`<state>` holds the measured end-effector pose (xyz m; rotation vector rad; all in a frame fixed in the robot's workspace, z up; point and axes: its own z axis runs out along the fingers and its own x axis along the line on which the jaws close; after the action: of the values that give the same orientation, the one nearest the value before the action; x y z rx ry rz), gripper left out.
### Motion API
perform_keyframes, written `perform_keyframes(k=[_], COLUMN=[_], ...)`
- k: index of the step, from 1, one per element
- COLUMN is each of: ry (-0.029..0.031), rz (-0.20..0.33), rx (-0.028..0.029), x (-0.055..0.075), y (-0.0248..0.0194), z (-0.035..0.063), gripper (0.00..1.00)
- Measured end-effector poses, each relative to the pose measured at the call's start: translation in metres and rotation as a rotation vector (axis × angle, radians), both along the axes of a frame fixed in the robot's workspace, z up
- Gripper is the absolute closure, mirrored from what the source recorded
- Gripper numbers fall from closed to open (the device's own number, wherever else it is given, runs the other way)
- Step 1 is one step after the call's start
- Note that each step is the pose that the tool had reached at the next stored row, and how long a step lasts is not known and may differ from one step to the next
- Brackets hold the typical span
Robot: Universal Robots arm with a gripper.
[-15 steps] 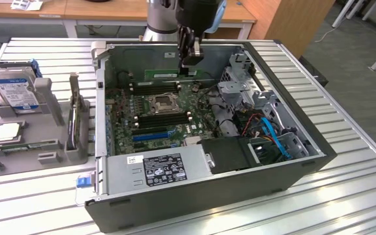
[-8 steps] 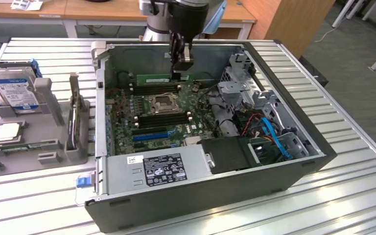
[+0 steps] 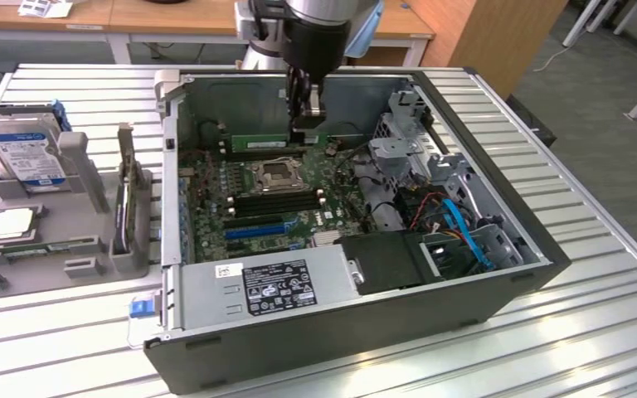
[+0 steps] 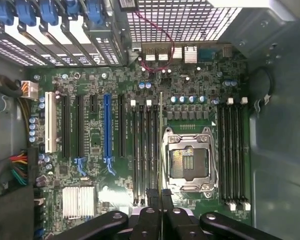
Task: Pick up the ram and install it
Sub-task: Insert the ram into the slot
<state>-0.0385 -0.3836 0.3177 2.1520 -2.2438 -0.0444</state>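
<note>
Exterior view: the gripper (image 3: 306, 123) is clenched on the ram (image 3: 259, 143) and holds it inside the computer case (image 3: 352, 340), above the motherboard (image 3: 213, 207). The ram seems to hang just beside the CPU socket (image 3: 278, 176), edge-on, not yet seated in the black slots (image 3: 279, 203).

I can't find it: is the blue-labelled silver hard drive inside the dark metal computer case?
No, the hard drive stands in a grey plastic holder outside the case.

The arm (image 3: 316, 33) drops straight down at the far side, wrist vertical, gripper (image 3: 306, 123) pointing downward. Fingers (image 4: 151, 200) are pinched almost together, clamped on the thin ram (image 3: 261, 144), black linkages splayed out either side.
</note>
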Motion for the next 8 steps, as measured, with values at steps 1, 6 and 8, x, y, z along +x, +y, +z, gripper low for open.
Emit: perform_keyframes(k=[1, 6, 8], ry=[0.0, 0.0001, 0.0], rz=[0.0, -0.001, -0.001], rx=[0.0001, -0.0001, 0.0], x=[0.0, -0.001, -0.002], y=[-0.0001, -0.0004, -0.0008], z=[-0.0018, -0.0108, -0.0146], gripper=[0.88, 0.88, 0.88])
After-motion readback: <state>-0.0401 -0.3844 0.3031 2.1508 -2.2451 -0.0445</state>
